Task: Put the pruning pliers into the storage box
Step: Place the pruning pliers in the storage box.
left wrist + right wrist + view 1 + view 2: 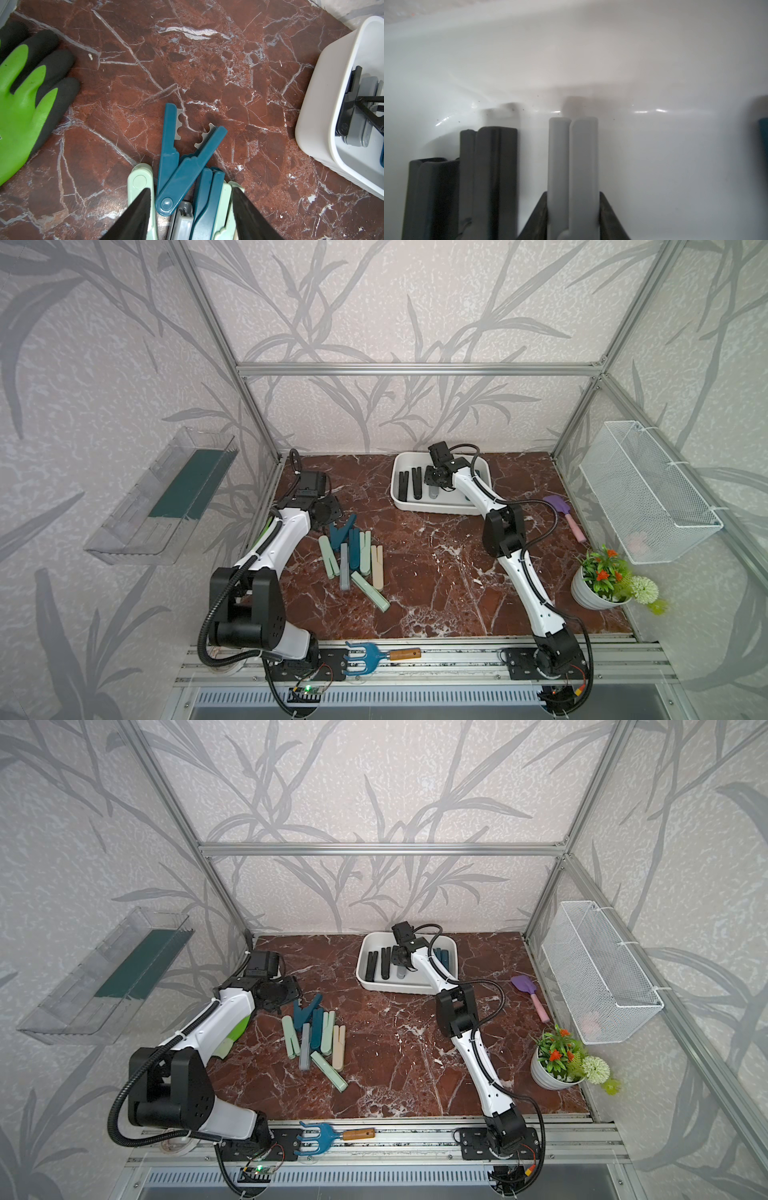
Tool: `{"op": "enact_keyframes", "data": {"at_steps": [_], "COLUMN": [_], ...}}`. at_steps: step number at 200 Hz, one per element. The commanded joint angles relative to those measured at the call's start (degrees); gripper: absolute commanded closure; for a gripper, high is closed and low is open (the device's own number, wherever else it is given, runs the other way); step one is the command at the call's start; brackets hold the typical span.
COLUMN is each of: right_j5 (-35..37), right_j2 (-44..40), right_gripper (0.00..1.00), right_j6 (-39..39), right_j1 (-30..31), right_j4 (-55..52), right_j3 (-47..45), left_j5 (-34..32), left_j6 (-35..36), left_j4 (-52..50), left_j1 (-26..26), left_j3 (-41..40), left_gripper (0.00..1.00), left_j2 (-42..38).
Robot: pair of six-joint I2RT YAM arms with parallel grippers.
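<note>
The white storage box [436, 508] [399, 988] stands at the back of the marble table. In it lie two black pruning pliers [404, 486] and a teal one [444, 957]. My right gripper [434, 485] [573, 193] reaches down into the box, shut on a grey pruning plier [573, 155] with a finger against each side. Black pliers [488, 176] lie beside it. A pile of teal, mint, grey and beige pruning pliers [353, 556] [316, 1038] lies left of centre. My left gripper [328, 514] [191, 189] hangs open over the pile's far end, above a spread teal plier [182, 172].
A green and black glove [20, 104] lies under the left arm. A blue hand rake [365, 657] rests on the front rail. At the right are a purple spatula [561, 510], a flower pot [594, 585] and a wire basket [648, 493]. A clear bin [166, 497] hangs on the left wall.
</note>
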Motion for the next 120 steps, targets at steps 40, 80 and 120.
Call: {"op": "enact_keyframes", "data": {"at_steps": [40, 80, 120], "right_j5": [-0.24, -0.79, 0.51], "right_j2": [1.82, 1.49, -3.0], "right_gripper": [0.45, 0.36, 0.3], "right_j6": [-0.45, 0.39, -0.32], "right_j1": [-0.02, -0.1, -0.54], "right_j4": [-1.27, -1.36, -3.12], "right_j3": [2.57, 2.9, 0.12], "left_j5": [-0.72, -0.73, -0.46], "left_j6": [0.69, 0.79, 0.74], "left_j4": [-1.18, -1.31, -1.25], "left_j1": [0.12, 0.11, 0.07], "left_j3": [1.29, 1.29, 1.16], "left_gripper": [0.37, 0.37, 0.37], "left_j2": [-0.79, -1.22, -2.0]}}
